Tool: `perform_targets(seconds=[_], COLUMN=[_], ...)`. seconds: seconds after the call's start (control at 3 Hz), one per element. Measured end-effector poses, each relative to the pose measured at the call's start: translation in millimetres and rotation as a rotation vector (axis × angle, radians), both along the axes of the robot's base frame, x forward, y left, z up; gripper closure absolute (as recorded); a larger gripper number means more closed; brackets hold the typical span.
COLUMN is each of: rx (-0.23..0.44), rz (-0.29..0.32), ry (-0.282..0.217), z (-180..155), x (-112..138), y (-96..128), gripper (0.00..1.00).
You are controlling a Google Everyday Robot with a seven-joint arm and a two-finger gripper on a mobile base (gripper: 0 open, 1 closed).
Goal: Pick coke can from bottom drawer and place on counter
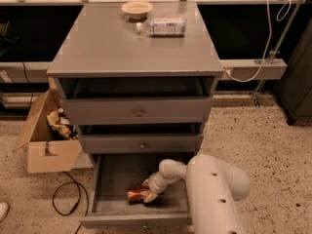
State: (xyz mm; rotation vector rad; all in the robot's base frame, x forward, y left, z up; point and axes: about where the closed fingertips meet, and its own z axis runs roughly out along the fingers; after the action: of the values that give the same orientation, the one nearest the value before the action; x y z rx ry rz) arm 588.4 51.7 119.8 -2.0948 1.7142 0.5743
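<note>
The coke can (135,194) is red and lies on its side on the floor of the open bottom drawer (112,174), near the drawer's front. My gripper (147,192) is down inside the drawer at the can's right end, touching it. My white arm reaches in from the lower right and hides the right part of the drawer. The counter (117,43) is the flat grey top of the cabinet, above the three drawers.
A tan bowl (137,8) and a clear plastic water bottle (163,26) lie at the back of the counter. An open cardboard box (46,130) stands on the floor to the left of the cabinet, with a black cable (66,204) in front of it.
</note>
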Motion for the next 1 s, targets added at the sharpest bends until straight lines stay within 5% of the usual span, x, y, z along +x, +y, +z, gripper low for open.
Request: perform_targets(seconds=[0.33, 0.67, 1.0], rx=[0.055, 0.176, 0.231], rz=[0.003, 0.036, 0.053], ry=[-0.018, -0.089, -0.108], z=[31, 127, 192], x=[-7, -16, -19], y=[-9, -53, -90], gripper=[1.00, 1.00, 1.00])
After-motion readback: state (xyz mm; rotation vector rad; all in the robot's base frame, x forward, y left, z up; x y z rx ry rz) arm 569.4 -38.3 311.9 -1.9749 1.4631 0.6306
